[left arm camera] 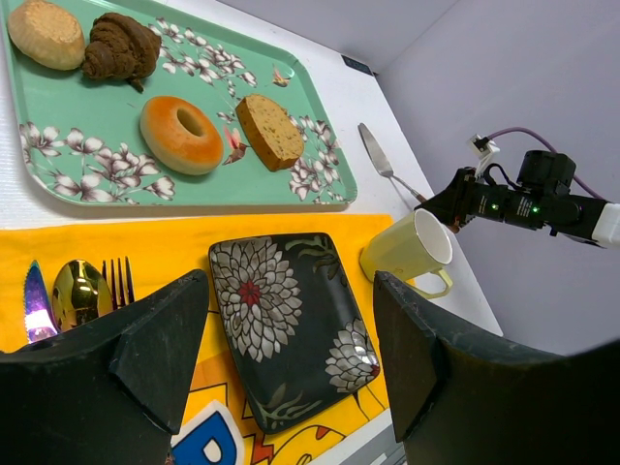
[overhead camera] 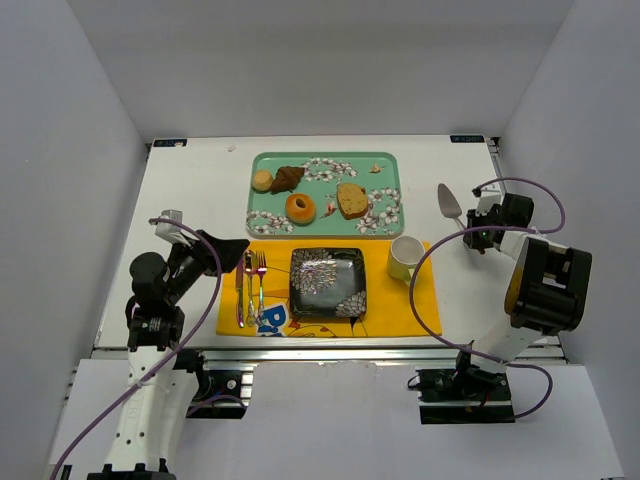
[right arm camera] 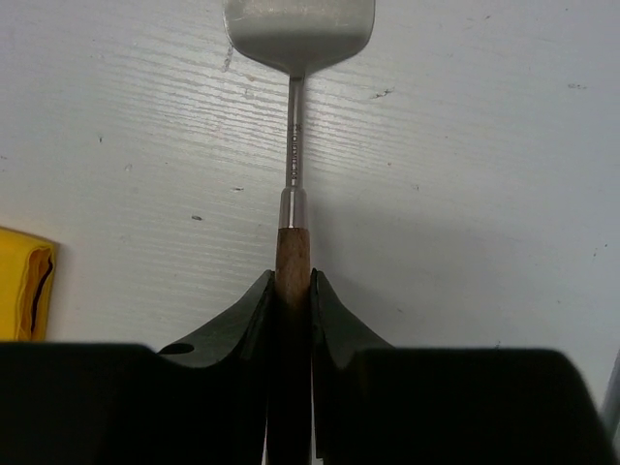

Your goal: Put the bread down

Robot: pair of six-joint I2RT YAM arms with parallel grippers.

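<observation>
Golden-orange and ring-shaped, the bread (overhead camera: 300,208) lies flat near the middle of the green tray (overhead camera: 256,200), touching nothing. A pale bun (overhead camera: 262,180) and a dark brown pastry (overhead camera: 288,178) sit behind it to the left, and a tan slice (overhead camera: 351,200) lies just to its right. In front of the tray, on the yellow mat (overhead camera: 425,315), a black flowered plate (overhead camera: 327,283) stands bare, with a mug (overhead camera: 405,258) at its right and a knife, spoon and fork (overhead camera: 250,282) at its left. That plate looks to me the likely spot for the bread, though the task does not say so.

Off to the right, on the white table (overhead camera: 190,190), the right hand (right arm camera: 291,286) is closed tight on the wooden handle of a metal server (right arm camera: 298,29). Its blade lies flat on the table. The step in hand, I judge, is carrying that server over to the bread.

To do it well, the grip should be firm so the thin handle cannot roll, and the blade should travel level. I would bring it in low from the near side of the ring, where the tray floor is free, and slide it under the edge. A blunt push could shove the bread back into the pastry, and an approach from the right would meet the slice first.

The left hand (left arm camera: 289,320) hangs wide open above the mat's left end, holding nothing. It could steady the bread from the far side if the ring starts to skid.
</observation>
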